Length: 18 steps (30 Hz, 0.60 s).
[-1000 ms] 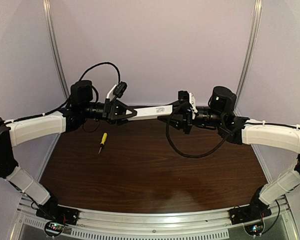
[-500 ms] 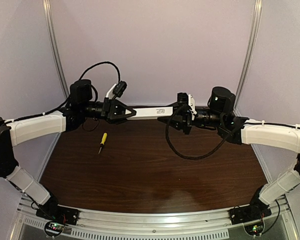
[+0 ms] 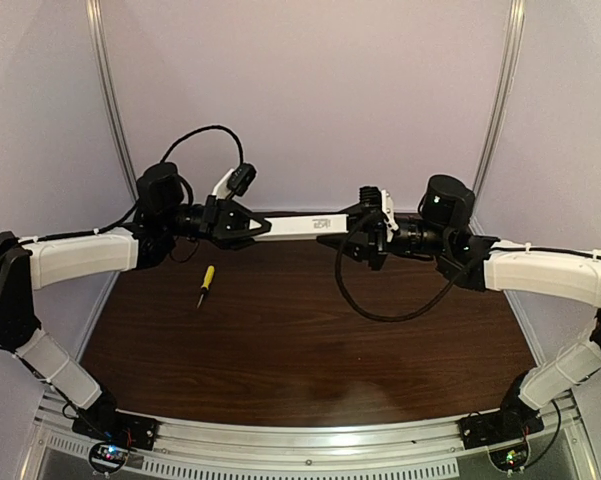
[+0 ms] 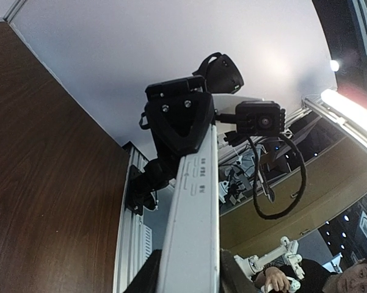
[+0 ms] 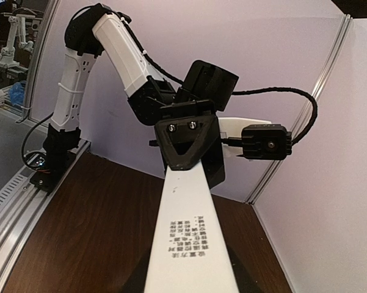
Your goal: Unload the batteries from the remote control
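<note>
My left fingers (image 3: 252,228) are closing onto the remote control (image 3: 300,225), upper centre of the frame above the bench (image 3: 300,340); right fingers (image 3: 352,238) are gripping its other end. Both ends now held, ready for opening; batteries unseen.

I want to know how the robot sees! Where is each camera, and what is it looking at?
Top external: high behind the arms, looking down at the table; both arms show.
Left wrist: on the left arm, looking along the remote control at the right gripper.
Right wrist: on the right arm, looking along the remote control at the left gripper.
All three share the remote control, held between both grippers above the table.
</note>
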Tool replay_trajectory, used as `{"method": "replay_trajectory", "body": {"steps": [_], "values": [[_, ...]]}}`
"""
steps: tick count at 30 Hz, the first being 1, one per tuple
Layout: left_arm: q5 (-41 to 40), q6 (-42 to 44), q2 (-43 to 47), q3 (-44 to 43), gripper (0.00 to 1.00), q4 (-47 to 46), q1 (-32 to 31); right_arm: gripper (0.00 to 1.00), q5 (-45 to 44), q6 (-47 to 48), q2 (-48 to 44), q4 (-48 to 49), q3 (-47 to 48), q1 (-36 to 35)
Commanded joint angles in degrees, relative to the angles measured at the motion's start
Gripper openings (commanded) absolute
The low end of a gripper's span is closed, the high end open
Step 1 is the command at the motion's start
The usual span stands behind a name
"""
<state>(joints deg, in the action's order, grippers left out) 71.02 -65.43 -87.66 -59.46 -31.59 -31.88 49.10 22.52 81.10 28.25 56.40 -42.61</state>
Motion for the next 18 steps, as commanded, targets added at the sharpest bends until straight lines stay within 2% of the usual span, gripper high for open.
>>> {"method": "replay_trajectory", "body": {"steps": [1, 8, 13, 18], "values": [[2.9, -2.2, -0.5, 0.8, 0.34, -7.0, -1.0, 0.0, 0.5, -3.3, -1.8, 3.4, -0.5, -0.2], [2.9, 0.8, 0.5, 0.6, 0.59, -2.6, -1.0, 0.0, 1.1, -3.8, -2.3, 3.6, -0.7, -0.1], [1.2, 5.5, 1.2, -1.0, 0.65, 4.7, -1.0, 0.0, 0.8, -3.9, -2.5, 3.3, -0.8, -0.2], [-0.3, 12.9, 1.1, -3.9, 0.68, 15.8, -0.9, 0.0, 0.2, -4.3, -2.7, 3.4, -1.3, -0.2]]}}
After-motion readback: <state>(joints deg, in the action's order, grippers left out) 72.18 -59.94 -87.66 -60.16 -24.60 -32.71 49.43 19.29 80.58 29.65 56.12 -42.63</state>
